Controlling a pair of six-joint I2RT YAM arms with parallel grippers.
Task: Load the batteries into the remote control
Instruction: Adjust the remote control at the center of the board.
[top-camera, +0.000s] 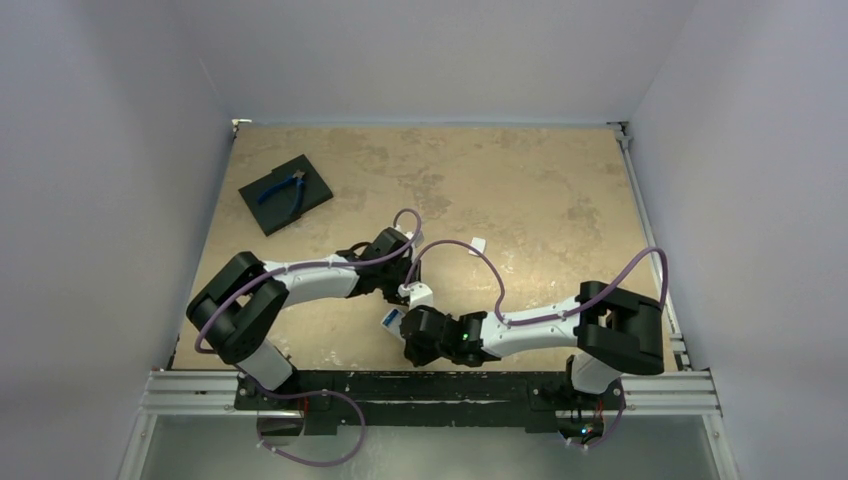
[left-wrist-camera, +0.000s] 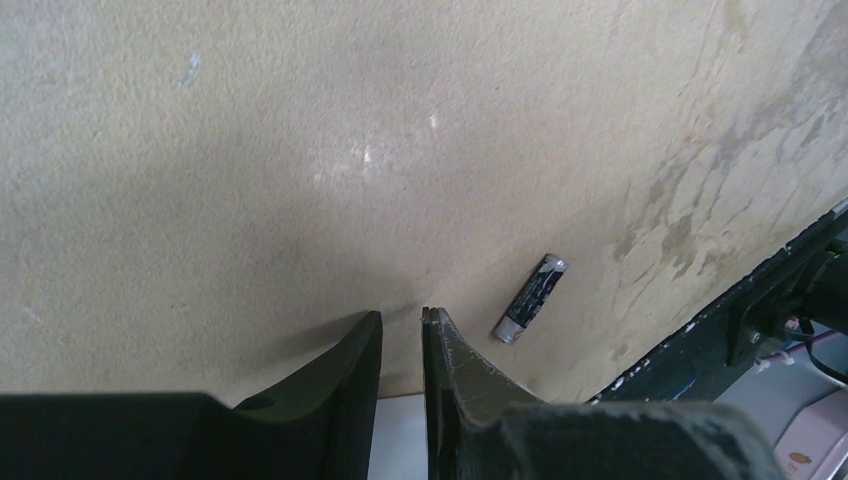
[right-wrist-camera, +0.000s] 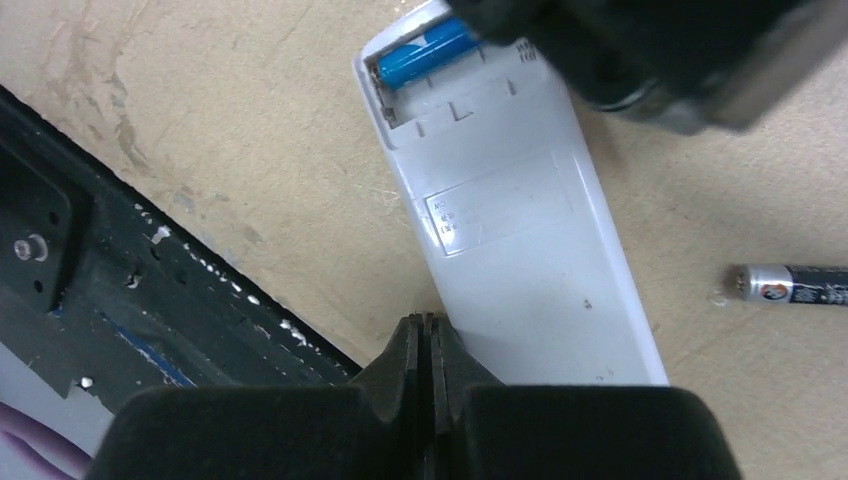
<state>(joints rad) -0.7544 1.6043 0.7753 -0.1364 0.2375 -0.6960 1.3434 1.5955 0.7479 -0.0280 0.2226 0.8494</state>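
Nearest the right wrist camera, the right fingers (right-wrist-camera: 415, 350) were clenched tight together with nothing between them, their tips at the near edge of the remote control (right-wrist-camera: 520, 250). That white handset lay back-up on the table (right-wrist-camera: 200, 120), running from the fingers toward 11 o'clock. Its battery bay was uncovered at the far end, with the blue battery (right-wrist-camera: 425, 52) seated in it. A dark blur of the left arm hung over the bay at 1 o'clock. At 3 o'clock of the remote control, apart from it, the dark battery (right-wrist-camera: 795, 285) lay loose on the table. In the left wrist view the left fingers (left-wrist-camera: 450, 345) stood slightly apart, nearly shut, with nothing seen in the narrow gap, and the dark battery lay just beyond them at 2 o'clock. From above, both wrists met near the table's 6 o'clock edge, while blue-handled pliers (top-camera: 283, 190) rested on a black pad (top-camera: 305, 205) at 10 o'clock.
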